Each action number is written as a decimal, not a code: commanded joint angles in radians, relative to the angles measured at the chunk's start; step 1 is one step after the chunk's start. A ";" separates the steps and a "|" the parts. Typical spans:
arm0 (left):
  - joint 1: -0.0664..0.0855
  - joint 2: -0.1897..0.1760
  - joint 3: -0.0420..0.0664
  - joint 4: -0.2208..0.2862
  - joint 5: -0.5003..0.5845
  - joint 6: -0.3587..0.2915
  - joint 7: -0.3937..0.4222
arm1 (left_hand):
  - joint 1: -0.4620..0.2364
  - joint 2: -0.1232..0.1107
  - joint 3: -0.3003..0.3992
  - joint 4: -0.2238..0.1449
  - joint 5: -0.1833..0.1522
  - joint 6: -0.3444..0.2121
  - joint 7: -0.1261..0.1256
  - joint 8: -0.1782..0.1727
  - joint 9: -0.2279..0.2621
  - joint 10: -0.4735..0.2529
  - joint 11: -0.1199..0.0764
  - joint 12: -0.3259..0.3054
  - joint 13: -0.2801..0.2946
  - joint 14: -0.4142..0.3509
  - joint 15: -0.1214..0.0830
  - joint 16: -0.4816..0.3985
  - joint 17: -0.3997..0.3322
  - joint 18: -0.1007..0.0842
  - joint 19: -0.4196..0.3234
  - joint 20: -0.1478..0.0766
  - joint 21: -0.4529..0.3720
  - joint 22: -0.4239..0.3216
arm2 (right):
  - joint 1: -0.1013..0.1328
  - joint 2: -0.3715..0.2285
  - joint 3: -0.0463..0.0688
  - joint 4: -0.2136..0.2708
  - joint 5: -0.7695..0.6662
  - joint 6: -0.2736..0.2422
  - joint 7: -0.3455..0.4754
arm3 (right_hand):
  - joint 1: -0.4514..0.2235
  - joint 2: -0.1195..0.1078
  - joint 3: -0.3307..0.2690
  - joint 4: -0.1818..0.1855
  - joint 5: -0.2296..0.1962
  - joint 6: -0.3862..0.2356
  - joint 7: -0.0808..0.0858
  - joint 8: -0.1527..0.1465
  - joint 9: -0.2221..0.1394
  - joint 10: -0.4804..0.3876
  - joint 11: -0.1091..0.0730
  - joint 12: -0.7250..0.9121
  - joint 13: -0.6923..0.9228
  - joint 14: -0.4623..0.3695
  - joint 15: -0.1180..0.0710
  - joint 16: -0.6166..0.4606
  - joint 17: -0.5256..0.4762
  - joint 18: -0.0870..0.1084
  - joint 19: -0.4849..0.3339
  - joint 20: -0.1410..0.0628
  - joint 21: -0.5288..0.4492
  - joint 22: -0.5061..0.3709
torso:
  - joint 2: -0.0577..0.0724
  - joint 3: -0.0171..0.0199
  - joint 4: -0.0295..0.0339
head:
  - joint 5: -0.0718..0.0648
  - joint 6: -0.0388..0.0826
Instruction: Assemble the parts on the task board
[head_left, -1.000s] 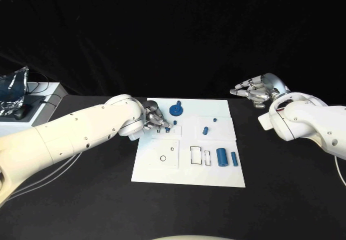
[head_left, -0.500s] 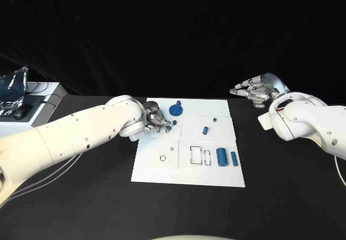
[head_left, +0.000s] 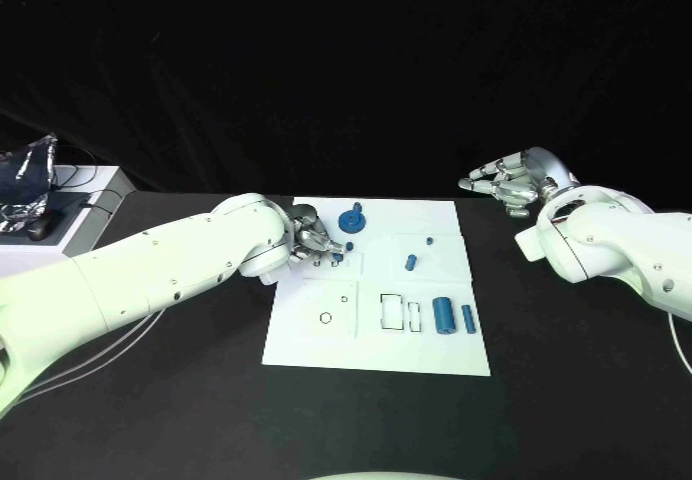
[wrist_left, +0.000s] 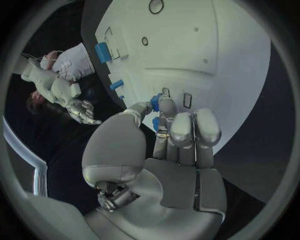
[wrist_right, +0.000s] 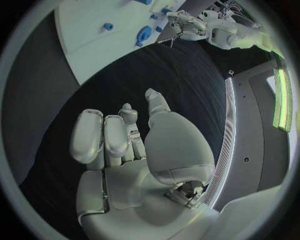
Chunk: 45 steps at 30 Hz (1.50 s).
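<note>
The task board (head_left: 378, 325) lies in the middle of the black table (head_left: 173, 400), and most of the job looks still ahead. A blue gear-like part (head_left: 353, 219) stands at the board's far edge, two small blue pegs (head_left: 411, 262) lie loose near the board's middle, and two blue cylinders (head_left: 444, 314) rest side by side toward the near right, just beside an outlined rectangular recess (head_left: 392, 310) that shows nothing in it. A small ring outline (head_left: 327, 318) on the near left of the board is also bare. My judgement is that the pegs and cylinders are still to be seated, and at most the gear is in place.

The left hand (head_left: 310, 243) is over the far left part of the board, fingers curled together around a small blue piece (wrist_left: 155, 102); the left wrist view shows that piece pinched at the fingertips (wrist_left: 167, 106), right above two small slots in the board. It looks like an insertion in progress. The right hand (head_left: 508, 177) hangs off the board to the far right, above the table, holding nothing, its fingers loosely bent and parted.

Against the earlier frames, little differs: the left hand stays at the same spot on the board with only a slight shift of its fingers, the right hand keeps its place, and the loose parts lie where they did
</note>
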 joint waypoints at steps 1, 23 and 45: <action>-0.002 -0.003 -0.001 0.007 -0.002 -0.008 -0.005 | 0.015 -0.015 0.205 -0.195 0.000 0.003 0.000 0.002 0.004 0.006 -0.001 -0.010 0.007 -0.003 -0.005 0.004 -0.004 -0.012 0.007 0.003 0.002 0.048 | 0.000 0.001 0.000 0.001 -0.003 0.001 0.014 | 0.002 0.007 0.001 -0.002 0.003 0.001 0.008 -0.006 -0.002 -0.008 -0.001 -0.003 0.000 0.005 -0.005 -0.005 0.000 0.005 0.039 -0.006 -0.003 0.151 | 0.000 0.0003 0.0003 | 0.001 0.001; 0.000 -0.041 0.019 0.064 -0.033 0.059 -0.023 | 0.034 -0.030 0.205 -0.191 0.001 0.005 0.000 0.001 0.004 0.012 -0.001 -0.017 0.007 -0.003 -0.004 0.007 -0.004 -0.013 0.008 0.005 0.004 0.052 | 0.000 -0.002 0.000 0.000 -0.003 0.000 0.014 | 0.002 0.007 0.001 -0.002 0.003 0.001 0.008 -0.006 -0.002 -0.008 -0.001 -0.003 0.000 0.005 -0.005 -0.005 0.000 0.005 0.039 -0.006 -0.003 0.151 | -0.001 -0.0007 0.0017 | 0.004 -0.001; 0.000 -0.020 0.011 0.067 -0.172 0.059 0.001 | 0.038 -0.032 0.205 -0.185 0.000 0.007 0.000 -0.001 0.003 0.013 -0.001 -0.020 0.007 -0.003 -0.003 0.008 -0.005 -0.014 0.008 0.006 0.004 0.054 | 0.000 -0.002 0.000 0.000 -0.003 0.001 0.015 | 0.002 0.007 0.001 -0.002 0.003 0.001 0.008 -0.006 -0.002 -0.008 -0.001 -0.003 0.000 0.005 -0.005 -0.005 0.000 0.005 0.039 -0.006 -0.003 0.151 | 0.001 -0.0002 0.0002 | 0.005 -0.003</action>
